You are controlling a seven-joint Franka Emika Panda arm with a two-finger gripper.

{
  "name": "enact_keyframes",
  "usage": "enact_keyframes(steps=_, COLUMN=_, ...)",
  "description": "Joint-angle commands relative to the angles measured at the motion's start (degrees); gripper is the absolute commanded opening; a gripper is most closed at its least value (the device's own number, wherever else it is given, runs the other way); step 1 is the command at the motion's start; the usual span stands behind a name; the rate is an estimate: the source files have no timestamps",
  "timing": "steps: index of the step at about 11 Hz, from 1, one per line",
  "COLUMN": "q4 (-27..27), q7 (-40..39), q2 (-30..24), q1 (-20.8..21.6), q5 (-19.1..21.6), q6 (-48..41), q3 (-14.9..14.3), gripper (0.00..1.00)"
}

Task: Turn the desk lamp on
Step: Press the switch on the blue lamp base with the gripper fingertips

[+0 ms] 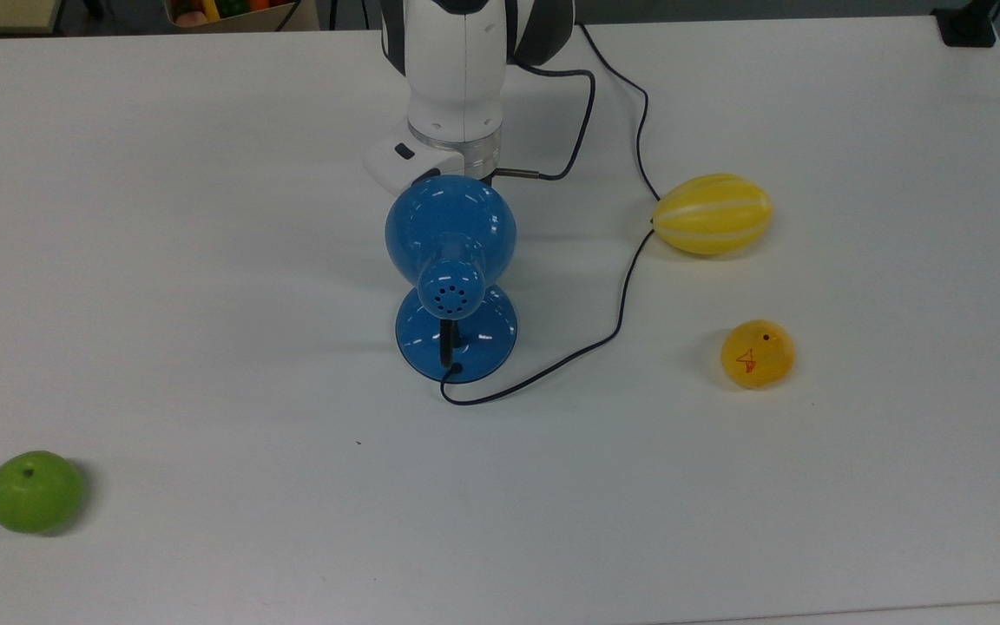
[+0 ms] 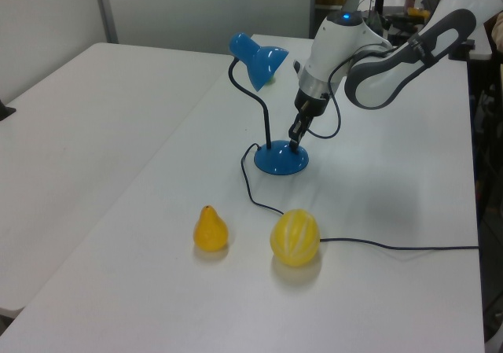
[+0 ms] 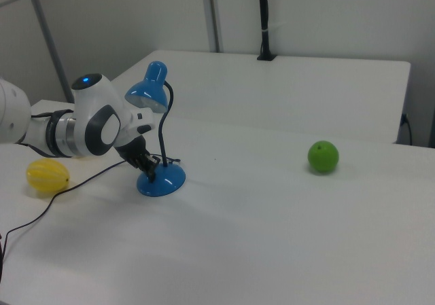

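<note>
The small glossy blue desk lamp [image 2: 271,125] stands mid-table [image 1: 205,260], its thin black cord [image 1: 604,334] curling past a striped yellow melon [image 1: 711,213]. The gripper [image 2: 295,138], fingers apparently pinched together, touches the lamp's base; a yellow pear [image 2: 211,229] and green apple [image 3: 323,156] lie well apart

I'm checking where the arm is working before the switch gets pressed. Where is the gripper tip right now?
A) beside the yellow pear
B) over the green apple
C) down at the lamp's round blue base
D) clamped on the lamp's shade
C: in the left view the gripper points down at the round blue base of the desk lamp, well below the shade and apart from the fruit.
</note>
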Motion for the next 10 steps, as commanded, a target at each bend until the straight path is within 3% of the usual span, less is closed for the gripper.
enact_keyframes(steps=1, q4=-0.4, q7=0.8, q2=-1.5, q1=0.1, q5=-1.5, q6=-2.9, q3=-0.1, gripper=0.00)
enact_keyframes(steps=10, q4=-0.3, q7=1.2, q2=1.7, q1=0.0, q5=-2.7, q6=2.9, q3=-0.1, gripper=0.00)
